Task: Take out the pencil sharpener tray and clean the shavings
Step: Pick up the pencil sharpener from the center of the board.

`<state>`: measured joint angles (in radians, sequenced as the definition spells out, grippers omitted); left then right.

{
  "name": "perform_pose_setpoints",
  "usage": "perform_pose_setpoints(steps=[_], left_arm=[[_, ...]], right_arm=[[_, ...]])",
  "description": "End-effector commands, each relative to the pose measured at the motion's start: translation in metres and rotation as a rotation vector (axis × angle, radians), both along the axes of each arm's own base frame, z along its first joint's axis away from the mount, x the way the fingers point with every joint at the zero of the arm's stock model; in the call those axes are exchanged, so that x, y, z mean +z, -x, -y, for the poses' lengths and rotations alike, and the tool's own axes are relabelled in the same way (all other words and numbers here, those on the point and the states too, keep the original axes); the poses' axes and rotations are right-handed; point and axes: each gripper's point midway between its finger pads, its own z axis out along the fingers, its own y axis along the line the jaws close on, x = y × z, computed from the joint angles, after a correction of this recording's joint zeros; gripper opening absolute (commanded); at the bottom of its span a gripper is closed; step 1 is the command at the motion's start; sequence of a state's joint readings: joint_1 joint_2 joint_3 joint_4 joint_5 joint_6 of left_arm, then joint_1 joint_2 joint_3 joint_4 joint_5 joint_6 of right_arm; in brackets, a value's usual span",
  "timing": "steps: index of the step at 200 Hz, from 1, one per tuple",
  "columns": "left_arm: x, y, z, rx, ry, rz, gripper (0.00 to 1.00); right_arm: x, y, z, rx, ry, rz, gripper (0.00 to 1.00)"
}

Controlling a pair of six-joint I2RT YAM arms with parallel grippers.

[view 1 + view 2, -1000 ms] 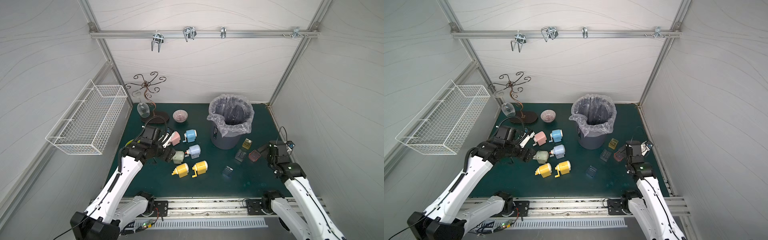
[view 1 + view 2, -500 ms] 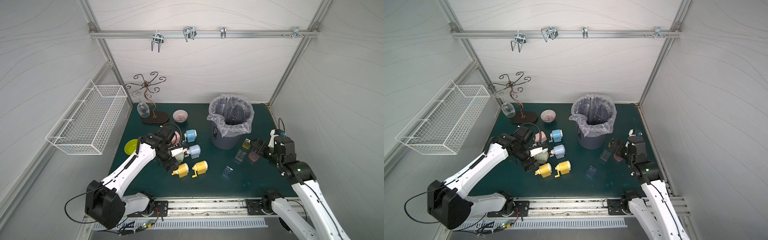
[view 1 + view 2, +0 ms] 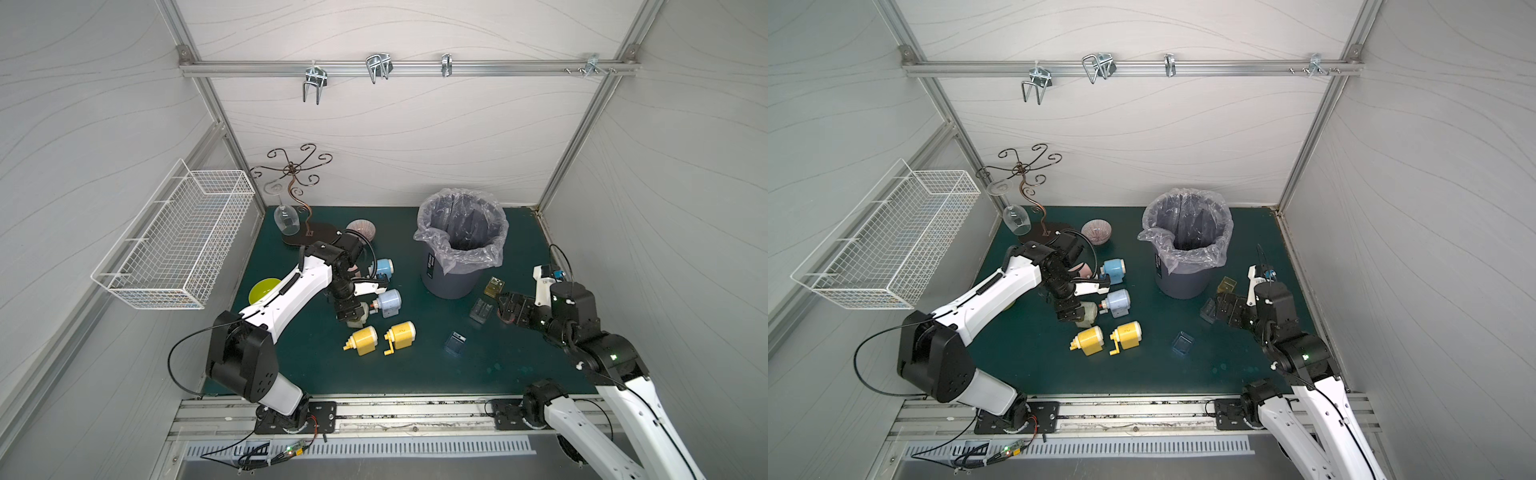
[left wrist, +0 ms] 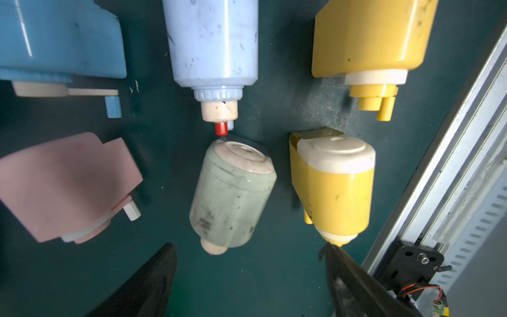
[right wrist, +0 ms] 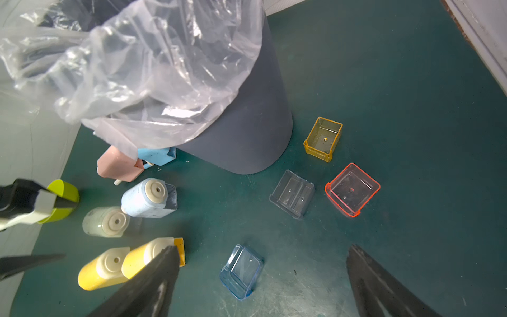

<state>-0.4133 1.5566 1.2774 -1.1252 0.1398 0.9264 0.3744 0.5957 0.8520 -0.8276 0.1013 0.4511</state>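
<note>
Shows a dark green mat (image 3: 415,374) carrying six crank sharpeners on the robot's left and a plastic-lined grey waste bin (image 3: 451,286) toward the back.

Places the left gripper (image 3: 349,309) directly over the pale green sharpener (image 4: 233,192), jaws spread wide, fingertips short of its knob end, nothing between them.

Groups around that sharpener, in the left wrist view, a light blue sharpener (image 4: 214,41), a blue sharpener (image 4: 60,38), a pink sharpener (image 4: 65,186), a yellow sharpener (image 4: 334,192) just beside it and a second yellow sharpener (image 4: 367,35).

Reveals an amber pencil sharpener tray (image 4: 315,135) seated in the yellow sharpener.

Marks as shavings (image 4: 136,86) two tiny pale curls on the mat between the blue and light blue bodies, too small for certainty.

Sets the right gripper (image 5: 262,247) above four loose trays near the bin, jaws wide apart and gripping nothing.

Lays out those trays on the mat, apart from the sharpeners: a yellow tray (image 5: 323,138) just beside the bin, a red tray (image 5: 352,189), a clear grey tray (image 5: 292,193) and a blue tray (image 5: 241,270).
</note>
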Motion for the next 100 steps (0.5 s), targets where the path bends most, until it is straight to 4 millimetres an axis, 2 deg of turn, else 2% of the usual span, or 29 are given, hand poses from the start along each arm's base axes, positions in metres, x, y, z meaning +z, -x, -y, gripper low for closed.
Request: perform_pose_setpoints(steps=[1, 32, 100], left_arm=[[-0.006, -0.013, -0.001, -0.061, -0.027, 0.019, 0.87], [-0.025, -0.028, -0.003, -0.050, -0.058, 0.069, 0.88], [-0.064, -0.022, -0.003, -0.050, -0.061, 0.028, 0.84]], right_arm=[[0.002, 0.007, 0.006, 0.015, 0.062, 0.007, 0.97], [-0.004, 0.008, 0.006, 0.033, 0.102, 0.012, 0.97], [-0.009, 0.010, 0.007, 0.047, 0.135, 0.015, 0.98]])
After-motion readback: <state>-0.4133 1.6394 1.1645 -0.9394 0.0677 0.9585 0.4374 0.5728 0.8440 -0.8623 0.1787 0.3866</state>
